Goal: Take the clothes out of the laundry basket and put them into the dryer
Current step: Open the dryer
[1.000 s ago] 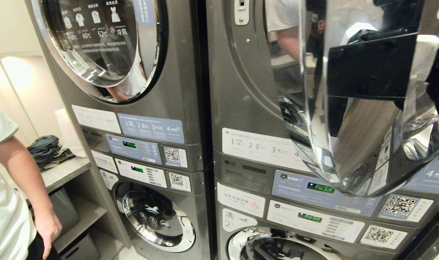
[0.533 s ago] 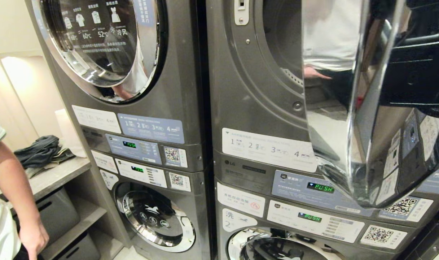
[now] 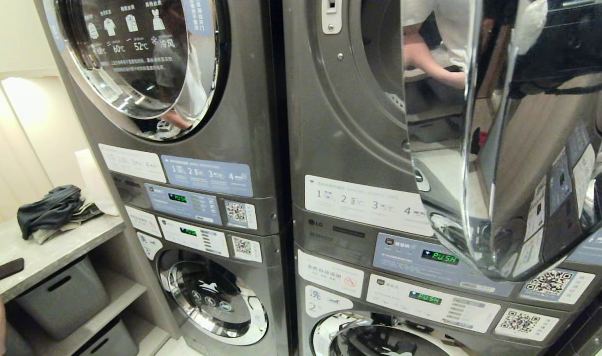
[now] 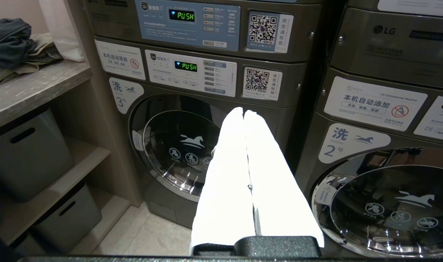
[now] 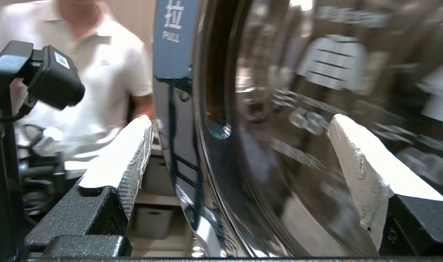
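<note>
**Dryer door swung open, right pincer straddling its edge**

We see the dryer [image 3: 350,113] at upper right of 2 stacked columns of grey machines, its round opening facing us. Its chrome door [image 3: 484,148] stands swung out toward us, nearly edge-on, its long axis running top to bottom. The drum's inside is mostly hidden behind the door, so we cannot tell whether anything lies in it. The door's mirror surface shows only warped reflections.

In the right wrist view the right pincer [image 5: 239,160] is spread wide, 1 white finger on each side of the door's rim [image 5: 206,127], holding nothing; contact is unclear. A person in a white shirt [image 5: 97,72] stands beyond it.

The left pincer [image 4: 245,120] has its fingers pressed together, empty, pointing at the lower washer [image 4: 177,145].

The laundry basket appears in none of our views. On the tabletop [image 3: 48,247] at left lies a heap of dark clothes [image 3: 51,210]. At least 3 grey bins [image 3: 63,296] sit on shelves beneath, contents hidden.
</note>
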You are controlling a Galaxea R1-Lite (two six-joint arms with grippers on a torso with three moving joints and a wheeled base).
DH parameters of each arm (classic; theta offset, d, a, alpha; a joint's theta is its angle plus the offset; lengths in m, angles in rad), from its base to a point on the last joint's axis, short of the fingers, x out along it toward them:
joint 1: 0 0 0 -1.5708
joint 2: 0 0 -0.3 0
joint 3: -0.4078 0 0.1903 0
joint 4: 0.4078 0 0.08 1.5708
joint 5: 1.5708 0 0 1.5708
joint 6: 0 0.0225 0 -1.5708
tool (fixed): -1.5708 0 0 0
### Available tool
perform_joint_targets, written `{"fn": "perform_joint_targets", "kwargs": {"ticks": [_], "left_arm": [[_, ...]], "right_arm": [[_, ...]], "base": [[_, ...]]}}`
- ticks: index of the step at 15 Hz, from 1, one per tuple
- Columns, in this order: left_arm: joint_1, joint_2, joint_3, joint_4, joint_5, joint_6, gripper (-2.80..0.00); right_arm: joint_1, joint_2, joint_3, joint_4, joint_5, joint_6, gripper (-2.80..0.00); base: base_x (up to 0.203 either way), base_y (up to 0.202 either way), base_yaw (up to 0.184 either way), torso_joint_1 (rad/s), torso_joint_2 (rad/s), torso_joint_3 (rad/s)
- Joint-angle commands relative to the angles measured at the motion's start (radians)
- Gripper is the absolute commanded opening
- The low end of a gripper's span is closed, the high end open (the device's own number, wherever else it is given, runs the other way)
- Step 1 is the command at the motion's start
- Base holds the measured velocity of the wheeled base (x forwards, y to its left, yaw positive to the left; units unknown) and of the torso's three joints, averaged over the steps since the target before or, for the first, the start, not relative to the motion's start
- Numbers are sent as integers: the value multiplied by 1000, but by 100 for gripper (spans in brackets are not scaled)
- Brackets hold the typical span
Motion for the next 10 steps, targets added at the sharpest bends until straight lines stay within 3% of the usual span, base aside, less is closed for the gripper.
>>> {"fn": "perform_joint_targets", "kwargs": {"ticks": [1,3,4,5,6,8,10], "left_arm": [[-1,0,0,0,0,0,-280],[-1,0,0,0,0,0,-280],[-1,0,0,0,0,1,-280],[-1,0,0,0,0,0,-280],[-1,0,0,0,0,0,-280],[0,0,0,0,0,0,-280],[0,0,0,0,0,0,-280]], "right_arm": [[-61,-192,41,35,-16,-3,0],[-136,-388,85,162,-33,-6,0],[-175,-475,103,246,-40,-4,-280],[-207,-545,124,326,-65,1,-280],[-231,-577,159,385,-145,19,-280],[-269,-579,309,432,-424,82,-280],[-296,-577,523,432,-540,121,-280]], "base": [[0,0,0,0,0,0],[0,0,0,0,0,0],[0,0,0,0,0,0],[0,0,0,0,0,0],[0,0,0,0,0,0],[0,0,0,0,0,0],[0,0,0,0,0,0]]}}
